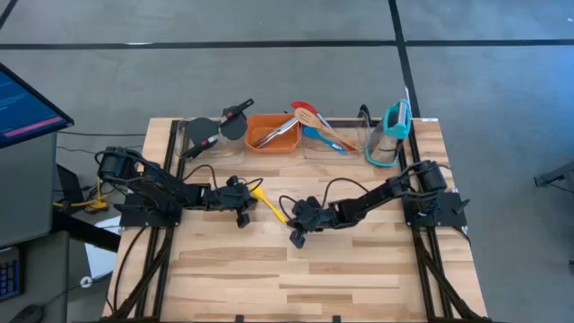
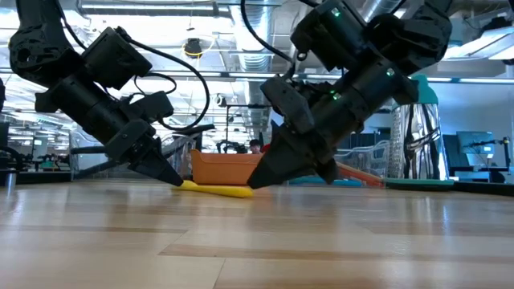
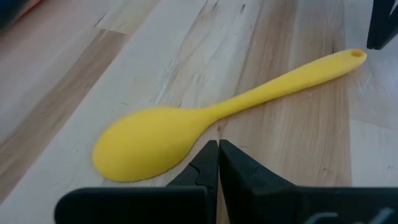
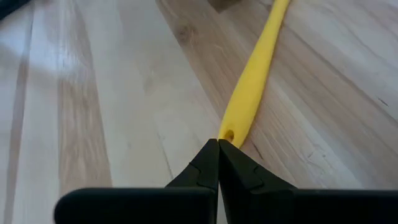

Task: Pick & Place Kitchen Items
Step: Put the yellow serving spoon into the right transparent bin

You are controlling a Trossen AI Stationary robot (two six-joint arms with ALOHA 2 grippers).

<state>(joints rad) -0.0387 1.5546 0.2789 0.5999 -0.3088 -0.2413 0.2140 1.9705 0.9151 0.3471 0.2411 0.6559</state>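
A yellow spoon (image 1: 271, 204) lies flat on the wooden table (image 1: 296, 278) between my two grippers, seen also in the low view (image 2: 215, 189). My left gripper (image 3: 218, 144) is shut, its tips at the near edge of the spoon's bowl (image 3: 146, 148). My right gripper (image 4: 219, 143) is shut too, its tips at the handle's free end. The other kitchen items stay at the table's far edge: black spatulas (image 1: 220, 126), and red, blue and wooden utensils (image 1: 316, 126) in the bins. My left gripper sets its shut fingertips (image 3: 208, 155) against the rim of the bowl where it narrows into the handle (image 3: 205, 127), slanting down from the table's left. The spoon lies flat. Whether the tips truly touch, I cannot tell. My right gripper's shut fingertips (image 4: 208, 155) meet the handle's end at its small hole (image 4: 229, 133), slanting down from the table's right and pointing along the handle. The spoon stays flat on the wood.
An orange bin (image 1: 273, 133) holding metal tongs stands at the far edge, with clear bins (image 1: 345, 135) beside it and a teal item (image 1: 390, 135) at the far right. A monitor (image 1: 27, 103) stands off the table's left. The near half of the table is bare wood.
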